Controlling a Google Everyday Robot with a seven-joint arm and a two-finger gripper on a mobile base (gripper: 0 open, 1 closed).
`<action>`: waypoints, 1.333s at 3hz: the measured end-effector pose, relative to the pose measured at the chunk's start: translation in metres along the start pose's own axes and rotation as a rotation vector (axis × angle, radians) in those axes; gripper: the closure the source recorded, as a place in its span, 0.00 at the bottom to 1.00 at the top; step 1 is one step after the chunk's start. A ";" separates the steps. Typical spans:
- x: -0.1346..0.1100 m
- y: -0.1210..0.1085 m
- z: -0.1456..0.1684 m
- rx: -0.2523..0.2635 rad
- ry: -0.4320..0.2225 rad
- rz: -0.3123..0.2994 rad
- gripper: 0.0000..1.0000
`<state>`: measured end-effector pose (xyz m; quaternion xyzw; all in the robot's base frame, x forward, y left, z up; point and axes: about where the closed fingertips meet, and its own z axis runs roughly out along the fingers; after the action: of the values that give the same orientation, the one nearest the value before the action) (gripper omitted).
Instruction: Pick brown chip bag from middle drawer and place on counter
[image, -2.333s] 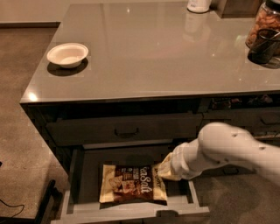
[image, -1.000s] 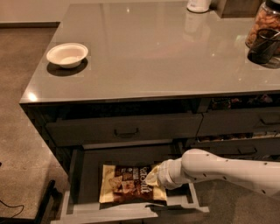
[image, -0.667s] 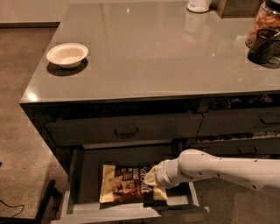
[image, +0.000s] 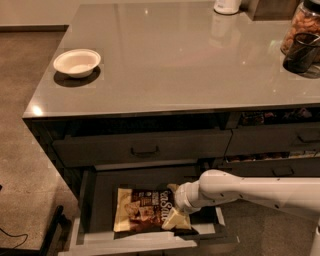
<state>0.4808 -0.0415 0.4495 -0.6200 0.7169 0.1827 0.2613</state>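
Jaws at the brown chip bag (image: 141, 210): they are open.
Your gripper (image: 175, 220) sits in the open middle drawer (image: 97, 197), at the bag's right end.

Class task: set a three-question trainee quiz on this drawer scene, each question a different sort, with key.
1. True or false: the brown chip bag lies on the counter.
2. Where is the gripper? A) above the counter B) at the bag's right end, inside the open middle drawer C) on the floor
3. Fill in: the white bowl stands on the ____.
Key: 1 false; 2 B; 3 counter.
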 end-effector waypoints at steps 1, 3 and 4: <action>0.005 -0.001 0.015 -0.009 -0.016 0.006 0.16; 0.020 -0.005 0.049 0.020 -0.097 0.021 0.03; 0.028 -0.003 0.069 0.028 -0.130 0.015 0.02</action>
<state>0.4913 -0.0239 0.3778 -0.5977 0.7054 0.2146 0.3147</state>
